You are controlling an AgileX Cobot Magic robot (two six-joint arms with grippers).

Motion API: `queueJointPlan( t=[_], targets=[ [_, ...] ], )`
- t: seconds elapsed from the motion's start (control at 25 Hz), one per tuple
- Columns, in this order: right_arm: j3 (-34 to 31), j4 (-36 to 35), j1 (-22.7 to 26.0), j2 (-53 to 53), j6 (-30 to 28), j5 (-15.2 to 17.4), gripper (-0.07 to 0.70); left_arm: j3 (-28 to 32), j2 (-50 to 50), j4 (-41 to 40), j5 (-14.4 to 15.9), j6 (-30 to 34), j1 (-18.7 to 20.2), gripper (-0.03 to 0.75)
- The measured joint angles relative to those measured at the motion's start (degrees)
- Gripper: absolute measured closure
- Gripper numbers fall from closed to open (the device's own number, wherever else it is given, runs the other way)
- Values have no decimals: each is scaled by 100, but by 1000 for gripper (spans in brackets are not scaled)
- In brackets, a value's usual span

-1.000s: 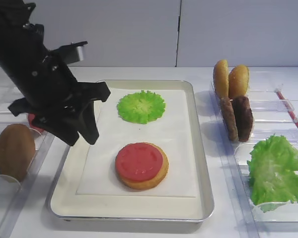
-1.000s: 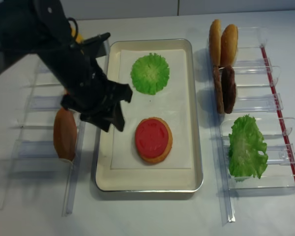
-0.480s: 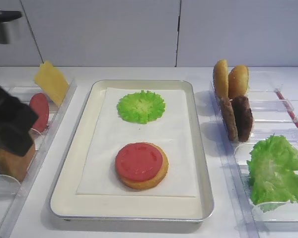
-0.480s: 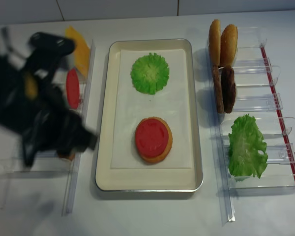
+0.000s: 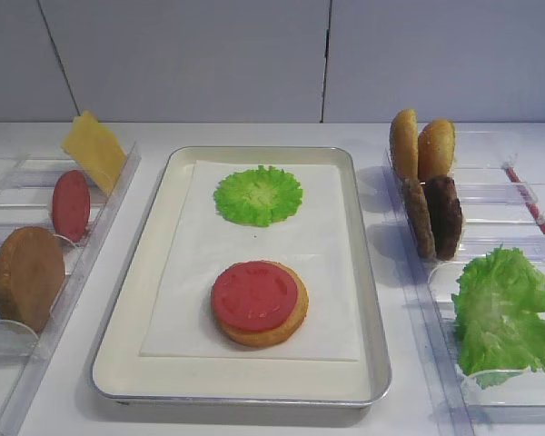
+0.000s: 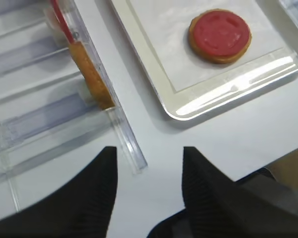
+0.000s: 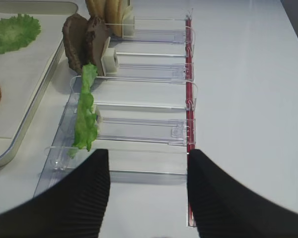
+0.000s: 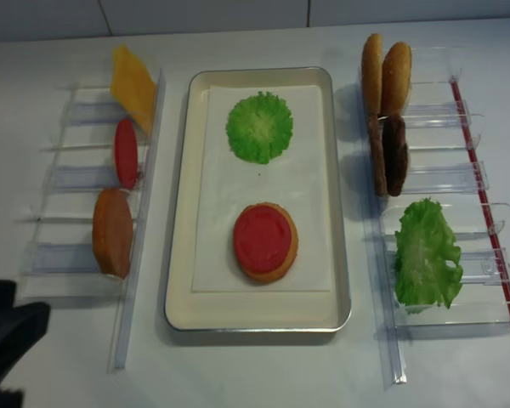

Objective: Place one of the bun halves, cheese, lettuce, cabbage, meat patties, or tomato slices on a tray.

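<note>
The silver tray [image 5: 371, 300] holds a round frilly green leaf [image 5: 257, 195] at the back and a tomato slice [image 5: 253, 294] lying on a bun half [image 5: 289, 327] nearer the front. My left gripper [image 6: 149, 166] is open and empty, above the table off the near end of the left rack. The tomato on the bun [image 6: 220, 33] lies far to the right of it. My right gripper [image 7: 148, 161] is open and empty at the near end of the right rack, short of the lettuce leaf [image 7: 84, 114].
The left clear rack [image 5: 100, 218] holds the cheese [image 5: 93, 150], a tomato slice [image 5: 71, 205] and a bun half [image 5: 27, 277]. The right rack holds two bun halves [image 5: 422, 145], two meat patties [image 5: 433, 216] and a lettuce leaf [image 5: 507, 313]. My left arm [image 8: 4, 336] shows at the front left corner.
My left arm has pulled back from over the tray's left edge toward the front left, uncovering the left rack. Its gripper stayed open and empty. The food has not moved.
</note>
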State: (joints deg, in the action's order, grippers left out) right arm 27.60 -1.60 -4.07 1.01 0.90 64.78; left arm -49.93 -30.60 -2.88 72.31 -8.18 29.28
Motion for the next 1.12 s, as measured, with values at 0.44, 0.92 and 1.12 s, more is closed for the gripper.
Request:
queueJointPlan(
  t=[0.44, 0.92, 1.12],
  targets=[
    [0, 0, 0, 0, 0, 0, 251, 977, 2115, -81, 61, 818, 0, 478],
    [0, 0, 0, 0, 0, 0, 251, 2165, 3150, -127, -337, 818, 0, 481],
    [0, 0, 0, 0, -11, 0, 251, 2198, 3150, -179, -440, 818, 0, 481]
  ],
)
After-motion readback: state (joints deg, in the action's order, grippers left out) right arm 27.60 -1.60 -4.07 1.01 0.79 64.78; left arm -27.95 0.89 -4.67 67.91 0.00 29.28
